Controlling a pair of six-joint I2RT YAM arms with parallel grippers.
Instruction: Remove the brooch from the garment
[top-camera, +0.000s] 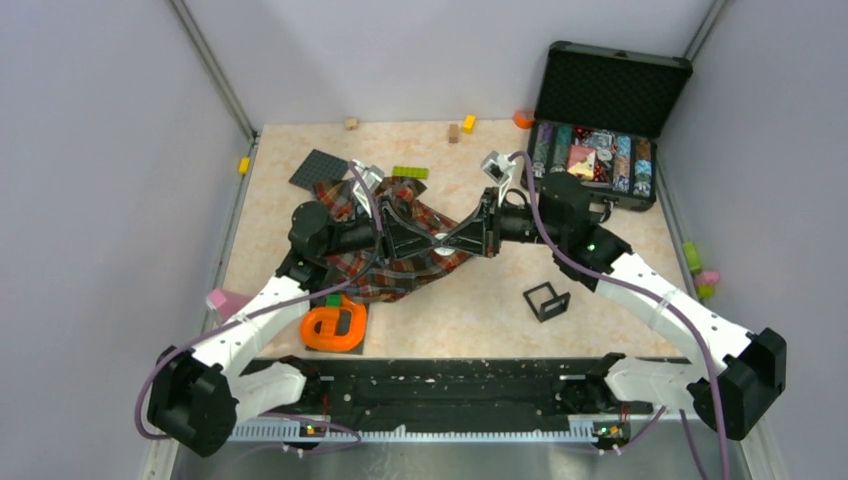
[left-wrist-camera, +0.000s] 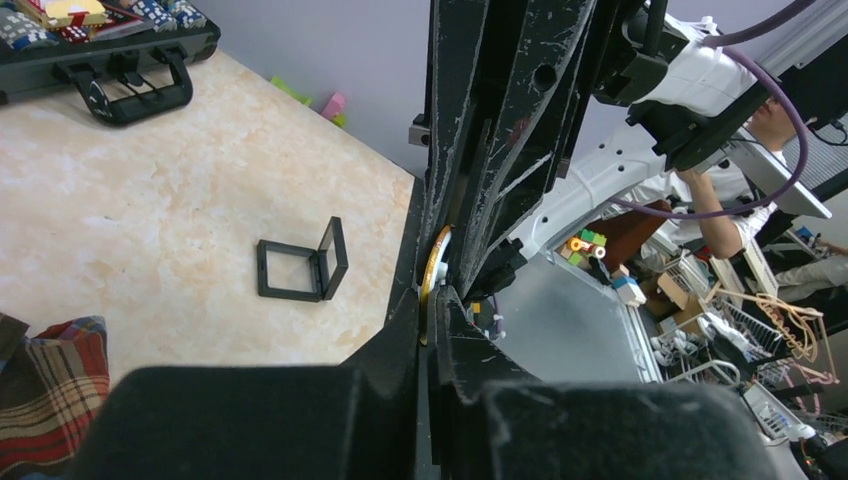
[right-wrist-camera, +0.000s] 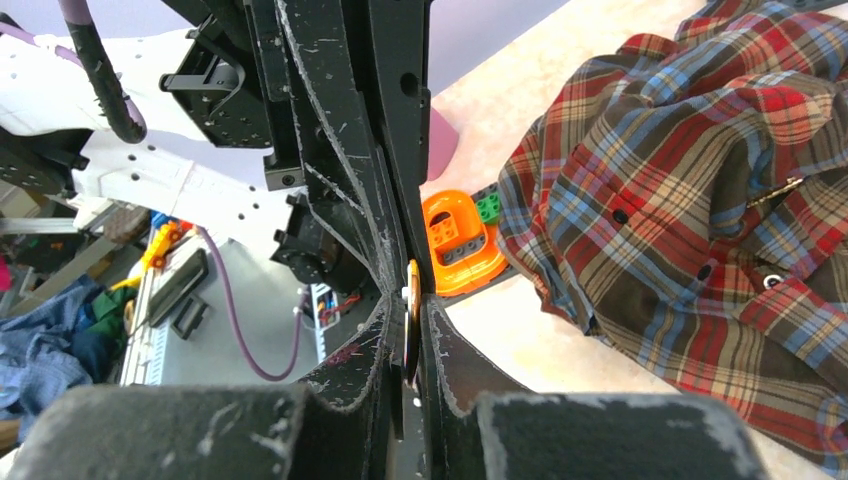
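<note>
The plaid garment (top-camera: 385, 272) lies crumpled left of the table's middle, and shows in the wrist views (right-wrist-camera: 700, 200) (left-wrist-camera: 50, 380). Both grippers meet tip to tip just above its right edge. The brooch (top-camera: 440, 245), a small round disc with a gold rim, sits edge-on between both pairs of fingers (left-wrist-camera: 432, 272) (right-wrist-camera: 411, 300), clear of the cloth. My right gripper (right-wrist-camera: 411, 335) (top-camera: 448, 242) is shut on the disc. My left gripper (left-wrist-camera: 432, 305) (top-camera: 431, 243) brackets its other side. A thin dark slit shows beside the rim, so its hold is unclear.
A small black open frame box (top-camera: 546, 300) (left-wrist-camera: 300, 268) stands right of the shirt. An orange piece (top-camera: 335, 325) (right-wrist-camera: 460, 240) lies near the shirt's front. The open poker-chip case (top-camera: 600, 130) is at back right. A black baseplate (top-camera: 318, 168) and a green brick (top-camera: 410, 172) lie behind the shirt.
</note>
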